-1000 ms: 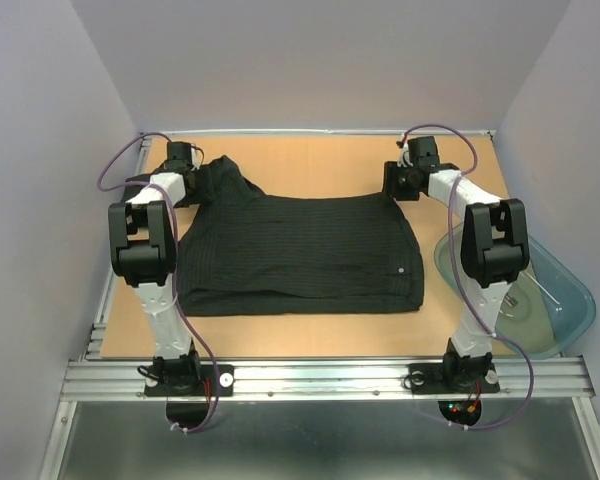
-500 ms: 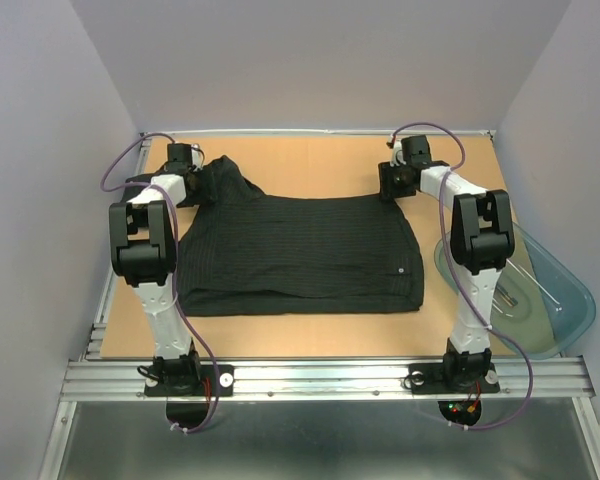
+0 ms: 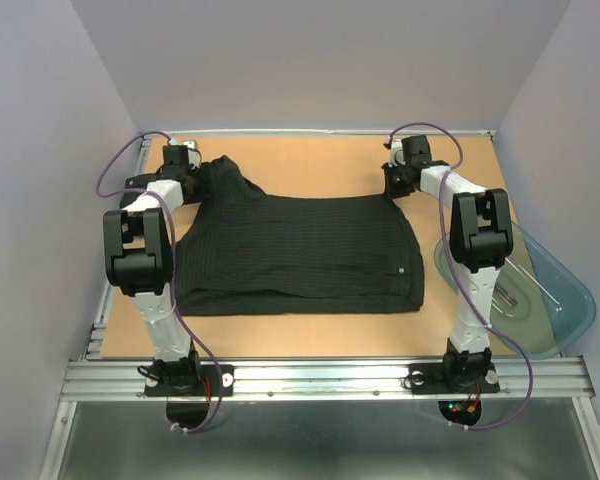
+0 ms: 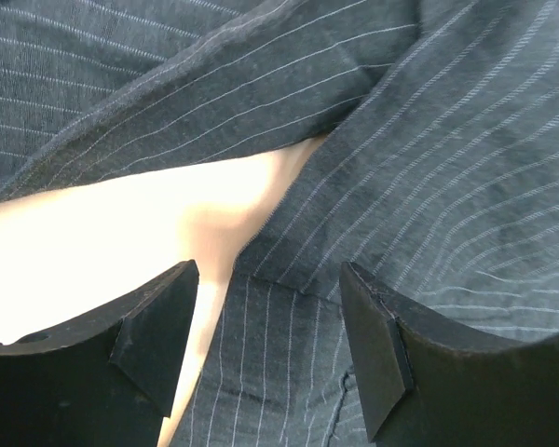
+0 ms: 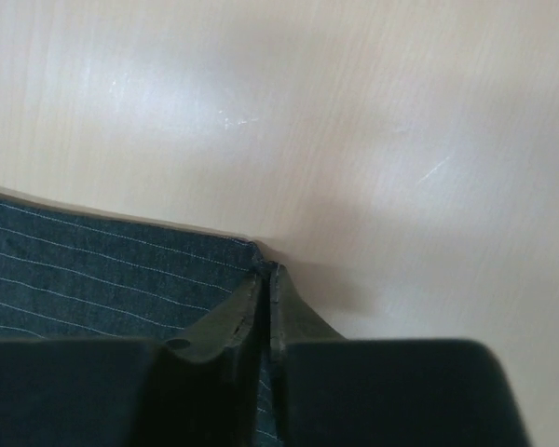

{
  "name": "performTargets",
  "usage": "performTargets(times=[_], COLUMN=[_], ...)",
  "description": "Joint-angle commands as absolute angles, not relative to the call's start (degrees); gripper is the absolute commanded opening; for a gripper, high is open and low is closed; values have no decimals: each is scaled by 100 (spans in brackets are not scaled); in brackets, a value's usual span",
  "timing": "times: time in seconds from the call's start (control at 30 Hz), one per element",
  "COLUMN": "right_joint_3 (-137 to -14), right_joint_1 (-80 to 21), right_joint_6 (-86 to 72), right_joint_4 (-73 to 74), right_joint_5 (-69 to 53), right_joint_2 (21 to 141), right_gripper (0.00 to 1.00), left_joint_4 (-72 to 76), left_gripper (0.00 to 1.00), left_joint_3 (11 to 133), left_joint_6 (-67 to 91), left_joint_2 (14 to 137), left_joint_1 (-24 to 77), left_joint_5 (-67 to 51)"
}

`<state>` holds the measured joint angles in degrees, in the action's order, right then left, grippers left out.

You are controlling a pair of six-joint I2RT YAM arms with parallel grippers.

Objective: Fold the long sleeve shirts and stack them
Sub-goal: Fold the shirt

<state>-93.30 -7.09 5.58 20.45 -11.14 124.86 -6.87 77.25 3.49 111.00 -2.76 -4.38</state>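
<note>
Shirt (image 3: 300,255) spread flat; L claw (image 4: 270,284) open over cloth, R claw (image 5: 264,281) pinching corner; bin (image 3: 565,300) right.

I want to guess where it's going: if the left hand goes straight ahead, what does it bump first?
Probably the black striped shirt: the open left hand points right at its folds, though depth is unclear.

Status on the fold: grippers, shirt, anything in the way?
Left gripper open over shirt, bunched far-left end. Right gripper shut on its far right corner. Bin off right, apart.
</note>
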Motion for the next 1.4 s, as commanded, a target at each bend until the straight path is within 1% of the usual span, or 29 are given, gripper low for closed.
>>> performTargets(times=[0.0,0.03,0.2,0.57,0.8,0.83,0.87,0.93,0.97,1.03,1.07,1.13,1.17,1.23,1.27,1.3,1.37], right_joint_3=[-9343,-9308,-9229,-9193,-9202,-9202,-9202,-9202,-9202,-9211,-9211,-9228,-9229,-9246,-9263,-9298,-9334], right_joint_1=[-659,-659,-668,-668,-659,-668,-668,-668,-668,-668,-659,-668,-659,-659,-668,-668,-659], right_joint_6=[730,738,808,914,905,897,905,897,914,923,923,923,914,923,923,932,923], right_joint_4=[1925,1925,1942,1986,1986,1986,1986,1986,1986,1986,1986,1986,1986,1986,1986,1986,1986], right_joint_5=[-1265,-1274,-1204,-1116,-1134,-1125,-1134,-1134,-1142,-1143,-1151,-1169,-1186,-1178,-1178,-1169,-1160], right_joint_2=[12481,12472,12437,12366,12349,12349,12340,12340,12331,12331,12331,12322,12314,12305,12305,12305,12305], right_gripper=[3,0,1,1,1,1,1,1,1,1,1,1,1,1,1,1,1], left_joint_4=[-54,-35,35,-413,-746,-773,-800,-817,-809,-817,-817,-826,-835,-861,-861,-879,-870], left_gripper=[74,74,74,67,56,54,49,46,42,38,33,29,21,13,3,0,0], left_joint_3=[7419,7392,7559,7849,8007,7989,7981,7928,7910,7901,7901,7893,7893,7901,7893,7910,7928], left_joint_6=[246,237,246,123,53,35,35,44,44,35,35,35,26,35,35,35,35], left_joint_2=[10644,10644,10986,11557,11777,11803,11804,11795,11795,11786,11786,11777,11786,11786,11777,11760,11646], left_joint_1=[-343,-343,-396,-378,-255,-246,-220,-194,-185,-150,-141,-114,-114,-114,-114,-114,-106], left_joint_5=[-738,-747,-642,-668,-493,-449,-422,-448,-457,-492,-492,-501,-527,-536,-545,-562,-563])
